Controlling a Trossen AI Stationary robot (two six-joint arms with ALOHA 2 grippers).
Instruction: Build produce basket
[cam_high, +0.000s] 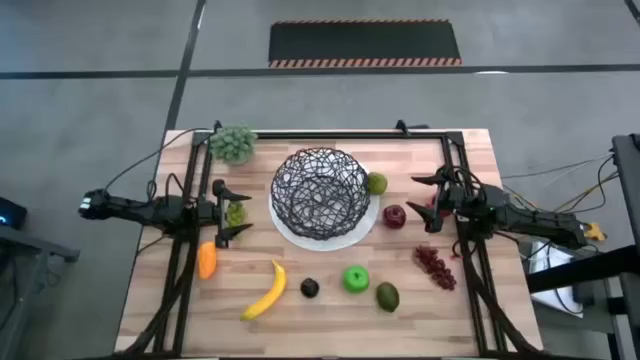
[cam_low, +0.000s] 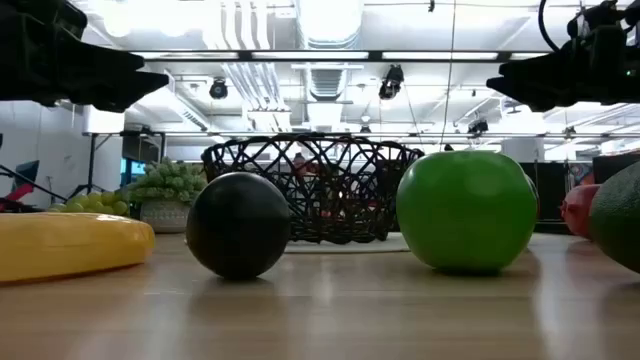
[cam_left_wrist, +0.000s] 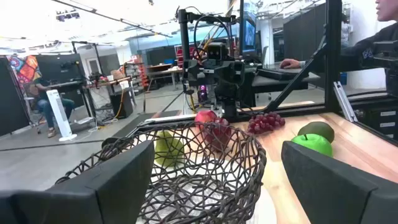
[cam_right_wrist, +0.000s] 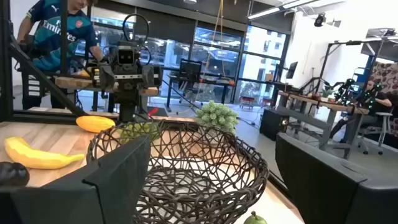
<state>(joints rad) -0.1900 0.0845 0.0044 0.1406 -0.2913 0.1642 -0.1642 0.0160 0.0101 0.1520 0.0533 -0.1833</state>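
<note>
- Two arms flank the worktop (cam_high: 470, 300), one at each side, both held above the surface.
- Basket (cam_high: 320, 192): black wire mesh, centre of worktop toward the far edge, sitting on a white plate (cam_high: 362, 232). Nothing visible inside it.
- Left tool (cam_high: 222, 213): just left of the basket, fingers spread, holding nothing; a small green grape bunch (cam_high: 236, 212) lies between its fingers from above.
- Right tool (cam_high: 428, 202): right of the basket, fingers spread, holding nothing; red apple (cam_high: 394, 216) lies between it and the plate.
- Pale green leafy cluster (cam_high: 233, 143): far-left corner.
- Banana (cam_high: 266, 291): near edge, left of centre, lying flat.
- Mango (cam_high: 206, 260): left of the banana, near the left arm.
- Green apple (cam_high: 355, 279): near edge, between plum (cam_high: 310, 288) and avocado (cam_high: 387, 296).
- Dark red grapes (cam_high: 435, 266): right side, near the right arm.
- Small yellow-green fruit (cam_high: 376, 183): touching the basket's right rim.
</note>
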